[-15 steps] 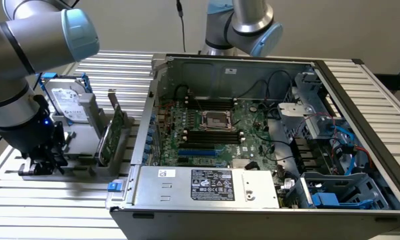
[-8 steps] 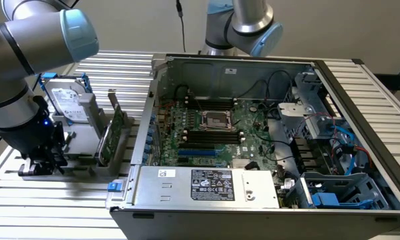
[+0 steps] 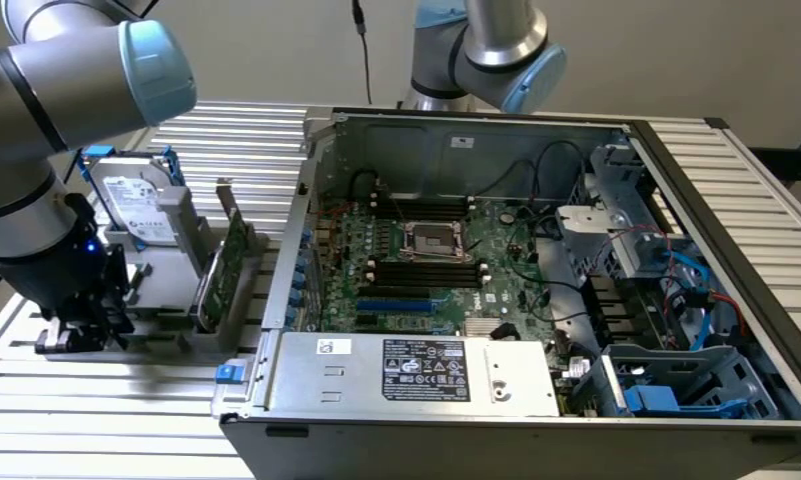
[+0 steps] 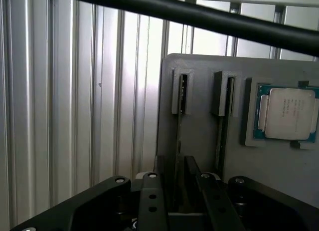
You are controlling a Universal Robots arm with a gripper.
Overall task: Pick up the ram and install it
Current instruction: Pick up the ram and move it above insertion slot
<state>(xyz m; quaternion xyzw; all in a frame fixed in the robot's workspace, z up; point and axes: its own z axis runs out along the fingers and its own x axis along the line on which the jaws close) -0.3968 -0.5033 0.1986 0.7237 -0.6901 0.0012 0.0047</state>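
gripper [image 4: 177, 163] low over holder [image 4: 199, 133], jaws part open, straddling edge-on ram [image 4: 178, 136] standing in its slot; cpu [image 4: 286, 114] sits nearby.

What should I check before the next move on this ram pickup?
1. Hand open: ok, fingers stand apart.
2. Ram between the fingers: ok, it stands edge-on in its holder slot and runs between them.
3. Ram clamped: not ok, nothing is gripped.
4. Neighbouring stick outside the fingers: ok.
5. Computer case open, motherboard exposed: ok.
6. Memory slots free, latches open: cannot tell.
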